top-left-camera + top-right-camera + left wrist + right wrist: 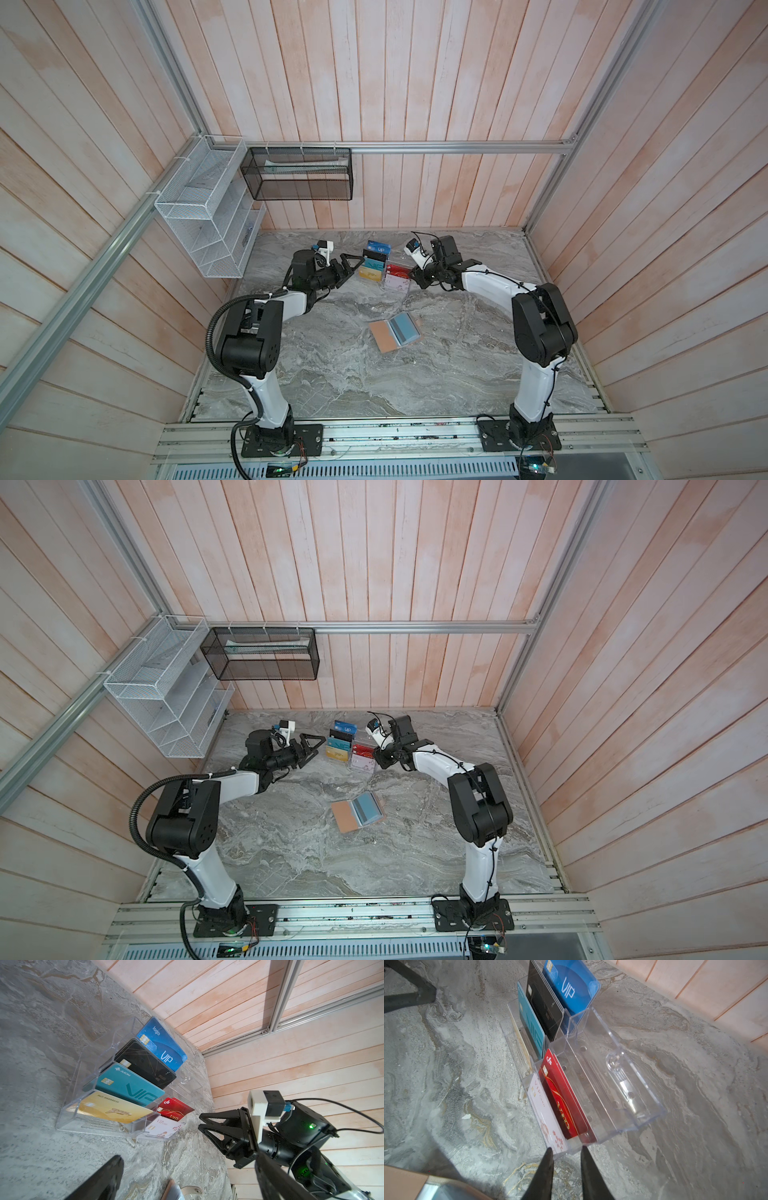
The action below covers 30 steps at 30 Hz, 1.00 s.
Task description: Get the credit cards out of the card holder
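Plainly, the right gripper (565,1150) had its jaws only a narrow way apart with nothing between them, tips just beside the near right corner of the clear stand (633,1076), by a white card (548,1118) and red ones (562,1105) in its slots. The left gripper (355,269) was spread fully wide, empty too, hovering at the stand's left end. Nearer, in the middle of the table (332,374) and well apart from both, the holder (384,337) lay open, tan flap to the left and a blue-grey card (406,328) with a dark stripe on its right page; whether that card sat in a sleeve or loose on top could not be told. It looked like the next one to fetch. Done well, the left jaws would press the bare tan flap flat so the holder could not slide, while the right pinched the card's exposed edge and drew it out level, along the sleeve's mouth, not upward.
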### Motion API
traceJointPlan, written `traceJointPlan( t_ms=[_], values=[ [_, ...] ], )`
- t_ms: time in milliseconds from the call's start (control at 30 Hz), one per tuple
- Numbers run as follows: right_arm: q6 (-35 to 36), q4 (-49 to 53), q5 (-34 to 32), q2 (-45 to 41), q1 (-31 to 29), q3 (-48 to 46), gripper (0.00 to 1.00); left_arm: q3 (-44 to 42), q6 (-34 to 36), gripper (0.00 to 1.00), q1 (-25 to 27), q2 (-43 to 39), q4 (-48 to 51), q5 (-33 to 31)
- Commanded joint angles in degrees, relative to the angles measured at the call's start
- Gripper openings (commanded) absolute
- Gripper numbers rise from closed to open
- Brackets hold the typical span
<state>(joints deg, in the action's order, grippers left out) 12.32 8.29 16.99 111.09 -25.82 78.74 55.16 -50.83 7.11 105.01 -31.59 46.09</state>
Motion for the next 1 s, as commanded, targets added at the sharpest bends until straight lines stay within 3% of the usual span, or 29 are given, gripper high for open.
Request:
traceJointPlan(
  t_ms=[0,300,500,967],
  values=[
    [-2.65,-1.34,2.31,-0.70,0.29,-1.03,0.25,-1.00,-0.28,1.00,0.33,1.01,-2.29,0.34],
    [-6.58,-2.78,-0.66,0.18,0.34,-1.00,0.22,-0.37,-1.68,1.00,0.80,2.29,-3.74,0.47],
    [-8.37,-2.62,0.76,1.08,0.02,-0.52,0.21,-0.37,-1.82,1.00,1.13,2.88,-4.10,0.57],
    [-8.88,-5.41,-18.23,2.80,-5.67,-0.92,0.20,-0.84,-2.07,1.00,1.15,2.96,-4.24,0.57]
  ],
)
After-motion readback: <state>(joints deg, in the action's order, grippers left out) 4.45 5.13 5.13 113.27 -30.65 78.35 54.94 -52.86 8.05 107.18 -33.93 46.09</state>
